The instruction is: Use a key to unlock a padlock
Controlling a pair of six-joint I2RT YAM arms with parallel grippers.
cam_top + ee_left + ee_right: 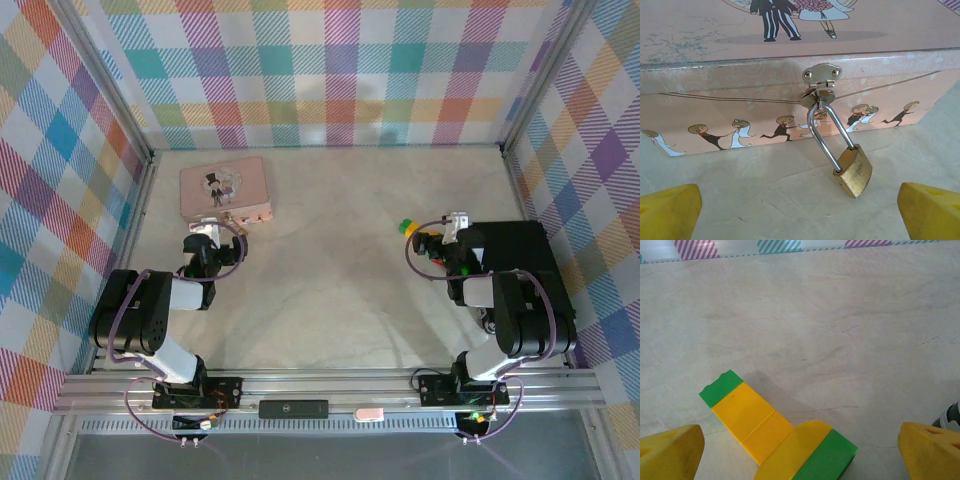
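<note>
Two fingertips (667, 212) far apart: left hand (800, 215) empty, near padlock (852, 170), not touching.

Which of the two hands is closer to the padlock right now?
The left hand: it faces the padlock hanging on the pink box, while the right hand is across the table by yellow-and-green blocks.

Padlock (853, 171) hangs from hasp (822, 75) on box (715, 82) front.

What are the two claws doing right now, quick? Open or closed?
Left claw: open, holding nothing; the padlock hangs just ahead.
Right claw: open; a yellow and green block piece sits in its opening, ungripped.
</note>
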